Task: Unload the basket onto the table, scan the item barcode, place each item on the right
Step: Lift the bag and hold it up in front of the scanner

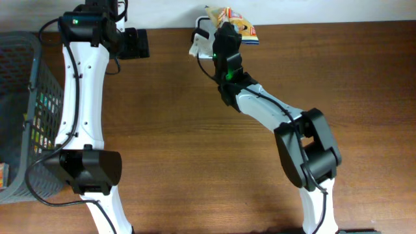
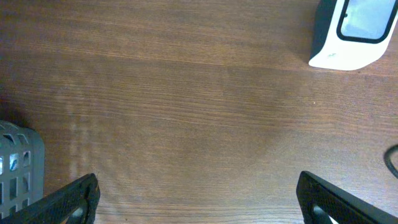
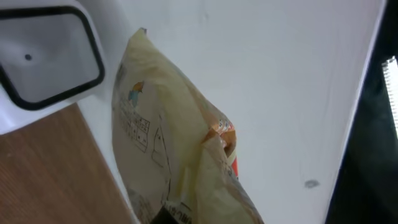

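Observation:
The item is a yellowish snack packet with orange print, held up at the table's far edge by my right gripper, which is shut on it. In the right wrist view the packet fills the middle and hides the fingers. The white barcode scanner with a dark window stands just left of the packet; its window shows at the upper left. My left gripper hovers open over bare wood, nothing between its fingers, with the scanner ahead to its right.
A grey plastic basket with some goods inside stands at the table's left edge; its corner shows in the left wrist view. A white wall rises behind the table's far edge. A black cable lies at the right.

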{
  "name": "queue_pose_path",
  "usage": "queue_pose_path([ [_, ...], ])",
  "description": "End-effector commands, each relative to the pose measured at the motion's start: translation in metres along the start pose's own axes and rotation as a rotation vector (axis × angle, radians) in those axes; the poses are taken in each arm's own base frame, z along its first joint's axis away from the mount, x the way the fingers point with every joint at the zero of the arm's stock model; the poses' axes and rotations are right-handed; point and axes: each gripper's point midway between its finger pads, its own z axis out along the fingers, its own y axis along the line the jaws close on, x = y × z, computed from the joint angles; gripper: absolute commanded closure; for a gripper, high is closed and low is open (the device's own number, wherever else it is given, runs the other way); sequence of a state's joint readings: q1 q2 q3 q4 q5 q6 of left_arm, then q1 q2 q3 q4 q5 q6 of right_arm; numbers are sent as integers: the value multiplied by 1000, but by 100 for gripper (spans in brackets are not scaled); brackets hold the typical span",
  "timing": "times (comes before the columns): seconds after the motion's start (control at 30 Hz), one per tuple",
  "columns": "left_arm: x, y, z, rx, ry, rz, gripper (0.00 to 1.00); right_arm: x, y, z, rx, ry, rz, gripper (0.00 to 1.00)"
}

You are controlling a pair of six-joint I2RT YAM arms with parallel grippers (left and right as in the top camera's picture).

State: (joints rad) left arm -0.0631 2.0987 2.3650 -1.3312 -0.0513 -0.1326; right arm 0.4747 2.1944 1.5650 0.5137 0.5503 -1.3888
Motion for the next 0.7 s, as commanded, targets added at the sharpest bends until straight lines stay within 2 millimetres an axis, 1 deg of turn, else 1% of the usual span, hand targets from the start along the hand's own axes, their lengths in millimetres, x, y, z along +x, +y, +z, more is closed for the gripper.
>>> queue_pose_path([
  [0.0, -2, -1, -1, 8, -8, -10, 1, -10, -3, 5, 57, -36, -136, 96],
  [0.07, -2, -1, -1, 8, -8, -10, 1, -22, 1, 5, 55, -104, -194, 96],
  [0.17, -2, -1, -1, 8, -8, -10, 1, -25, -1, 5, 63, -118, -238, 96],
  [0.27, -2, -1, -1, 8, -8, -10, 1, -30, -8, 4, 98, -145, -264, 96],
  [0.37, -2, -1, -1, 8, -8, -10, 1, -37, -5, 3, 113, -178, -417, 96],
  [0.4, -2, -1, -1, 8, -8, -10, 1, -38, -4, 4, 117, -178, -464, 96],
  [0.53, -2, -1, -1, 8, -8, -10, 1, -35, -2, 7, 118, -192, -498, 96],
  [0.63, -2, -1, -1, 8, -8, -10, 1, -29, 10, 13, 99, -194, -507, 96],
  [0.67, -2, -1, -1, 8, -8, -10, 1, -25, 18, 17, 87, -190, -512, 96],
])
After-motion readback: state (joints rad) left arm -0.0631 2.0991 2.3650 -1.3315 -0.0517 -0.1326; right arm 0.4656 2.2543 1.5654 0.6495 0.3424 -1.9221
